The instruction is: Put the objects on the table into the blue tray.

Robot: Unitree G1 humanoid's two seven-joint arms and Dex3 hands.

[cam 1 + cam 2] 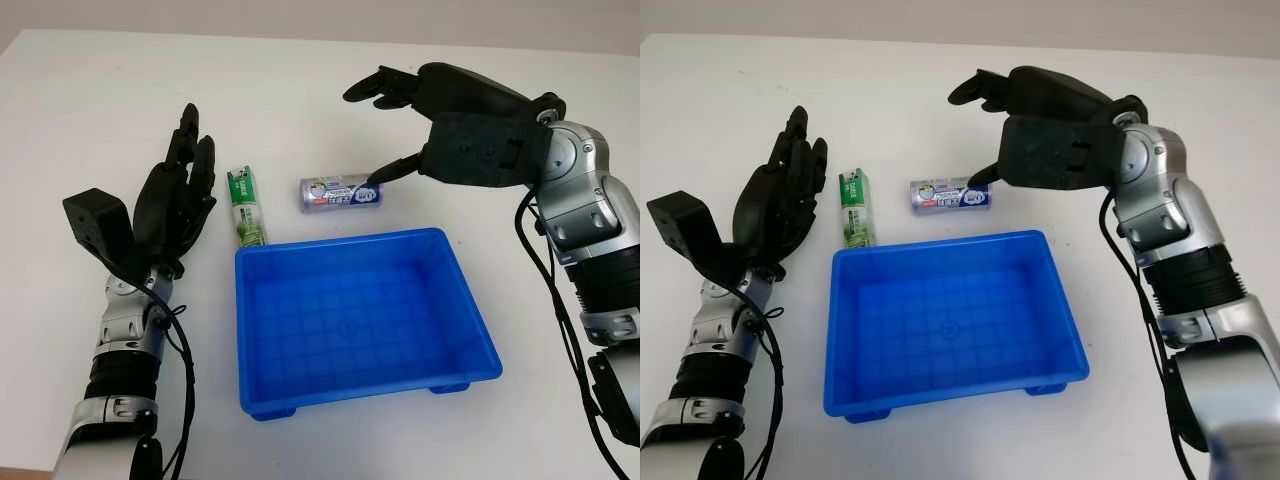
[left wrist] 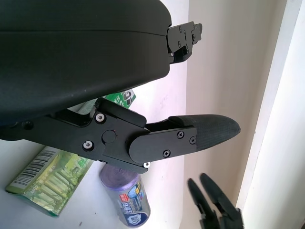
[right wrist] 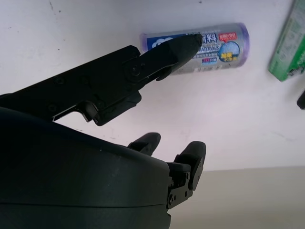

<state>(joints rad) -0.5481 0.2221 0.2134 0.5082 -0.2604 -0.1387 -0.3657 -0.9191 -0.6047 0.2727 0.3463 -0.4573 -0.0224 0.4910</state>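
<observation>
The white counter (image 1: 90,90) holds a blue tray (image 1: 470,330) with nothing in it. The right hand (image 1: 440,130) is open above a purple can (image 1: 340,195) lying just behind the tray. The left hand (image 1: 175,205) is open beside a green box (image 1: 246,208) near the can.

The left robot hand (image 1: 178,195) is open, held up near the tabletop's left edge. The right robot hand (image 1: 440,125) is open too, reaching toward the far middle.

Tray (image 1: 470,330) lies before me; the can (image 1: 340,194) on its side behind it, carton (image 1: 246,207) left of the can. My right hand (image 1: 440,130) above the can, left hand (image 1: 178,205) beside the carton
</observation>
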